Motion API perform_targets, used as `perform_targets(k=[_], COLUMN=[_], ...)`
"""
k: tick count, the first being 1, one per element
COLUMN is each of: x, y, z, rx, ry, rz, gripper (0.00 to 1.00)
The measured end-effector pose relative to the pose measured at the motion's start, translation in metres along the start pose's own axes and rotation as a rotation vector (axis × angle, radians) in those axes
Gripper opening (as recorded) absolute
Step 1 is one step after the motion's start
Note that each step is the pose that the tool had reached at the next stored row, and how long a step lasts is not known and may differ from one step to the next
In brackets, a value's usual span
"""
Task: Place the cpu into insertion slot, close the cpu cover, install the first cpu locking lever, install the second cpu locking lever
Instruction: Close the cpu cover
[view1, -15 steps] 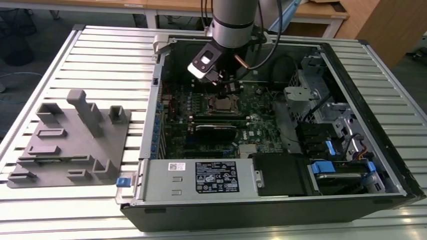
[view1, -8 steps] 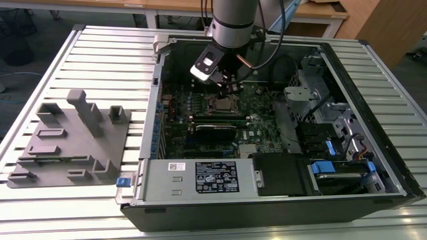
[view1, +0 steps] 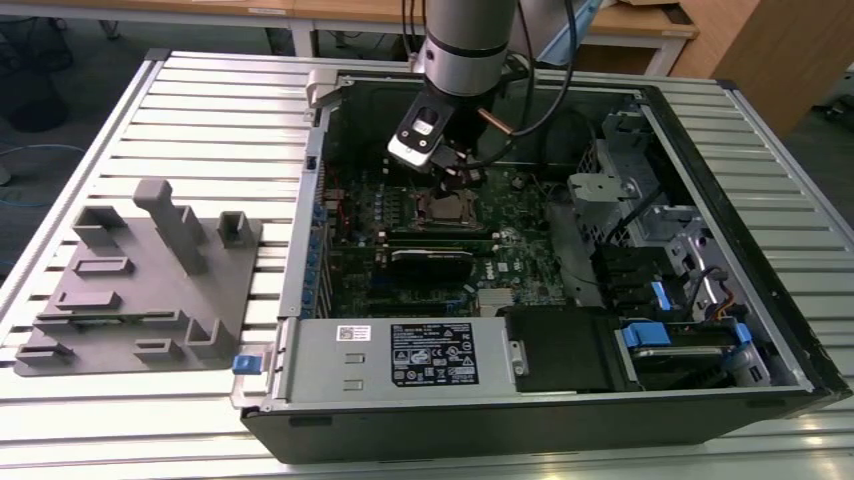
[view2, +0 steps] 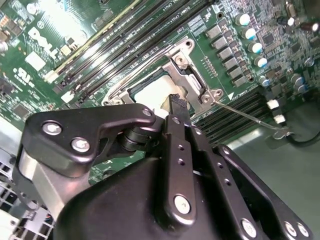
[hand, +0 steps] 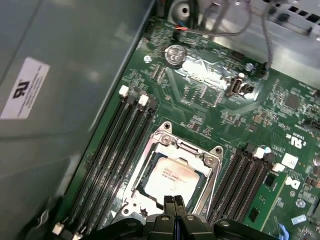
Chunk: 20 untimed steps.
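The cpu (hand: 172, 175) lies seated in the insertion slot (hand: 161, 136). The cpu cover (hand: 212, 162) looks folded flat over it, its window framing the chip (so the first two steps appear done). One locking lever (view2: 247, 117) stands out free from the slot, seemingly unlatched; the other I cannot judge. The gripper (hand: 174, 202), its fingers closed together on nothing, is at the cover's edge. In the exterior view it sits at the slot's 12 o'clock.
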<state>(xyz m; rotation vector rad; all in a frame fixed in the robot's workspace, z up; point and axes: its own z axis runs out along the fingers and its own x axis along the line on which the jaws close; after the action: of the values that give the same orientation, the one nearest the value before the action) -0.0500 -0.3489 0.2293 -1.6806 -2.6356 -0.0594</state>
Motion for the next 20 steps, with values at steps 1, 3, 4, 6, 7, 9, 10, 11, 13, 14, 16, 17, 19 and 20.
perform_targets(k=[1, 3, 4, 6, 7, 9, 10, 11, 13, 14, 16, 17, 19, 20], x=[0.0, 0.0, 0.0, 0.0, 0.0, 0.0, 0.0, 0.0, 0.0, 0.0, 0.0, 0.0, 0.0, 0.0], y=[0.0, 0.0, 0.0, 0.0, 0.0, 0.0, 0.0, 0.0, 0.0, 0.0, 0.0, 0.0, 0.0, 0.0], z=[0.0, 0.0, 0.0, 0.0, 0.0, 0.0, 0.0, 0.0, 0.0, 0.0, 0.0, 0.0, 0.0, 0.0], rx=[0.0001, 0.0002, 0.0002, 0.0002, 0.0002, 0.0002, 0.0002, 0.0002, 0.0002, 0.0002, 0.0005, 0.0006, 0.0011, 0.0014], ry=[0.0001, 0.0002, 0.0002, 0.0002, 0.0002, 0.0002, 0.0002, 0.0002, 0.0002, 0.0002, 0.0003, 0.0004, 0.0008, 0.0011], rz=[-0.002, -0.004, -0.005, -0.005, -0.005, -0.006, -0.006, -0.006, -0.006, -0.006, -0.012, -0.017, -0.033, -0.044], gripper=[0.11, 0.11, 0.11, 0.11, 0.11, 0.11, 0.11, 0.11, 0.11, 0.11, 0.11, 0.11, 0.11, 0.11])
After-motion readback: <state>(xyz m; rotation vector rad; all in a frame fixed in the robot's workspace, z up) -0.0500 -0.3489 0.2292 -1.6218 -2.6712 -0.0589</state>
